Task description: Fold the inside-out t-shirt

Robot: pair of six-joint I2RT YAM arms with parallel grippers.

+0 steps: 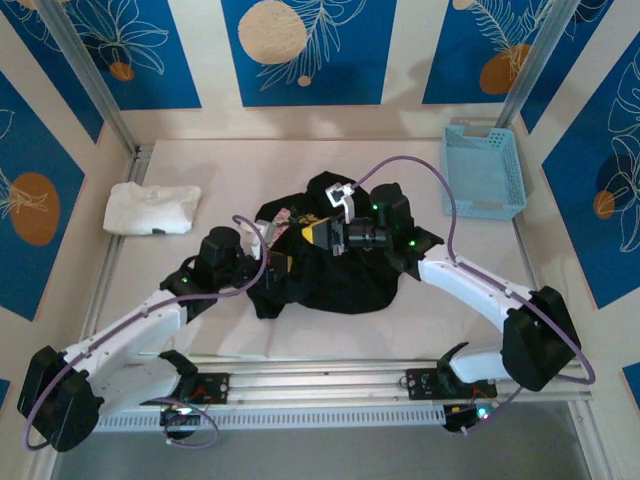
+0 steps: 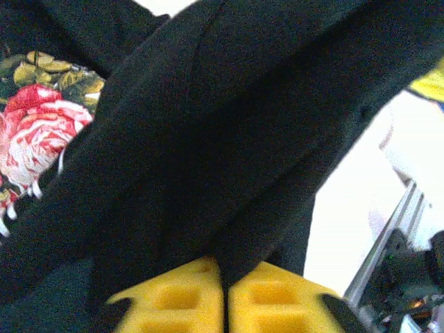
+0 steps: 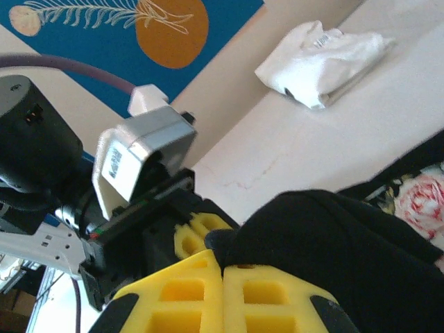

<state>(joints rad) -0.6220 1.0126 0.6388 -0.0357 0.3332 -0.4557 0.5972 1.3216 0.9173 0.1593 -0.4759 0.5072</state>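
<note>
Left gripper [image 2: 223,267]: fingers clamped on a fold of the black t-shirt [image 2: 208,139], with the cloth running straight ahead of the tips.
Right gripper [image 3: 222,260]: fingers pinched on shirt cloth bunched just right of the tips.
Judgement: lift and spread both evenly, or the thin pinches may slip.

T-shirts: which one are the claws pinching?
The black t-shirt in the middle: left gripper and right gripper are both shut on its cloth. The white t-shirt lies folded apart.
</note>
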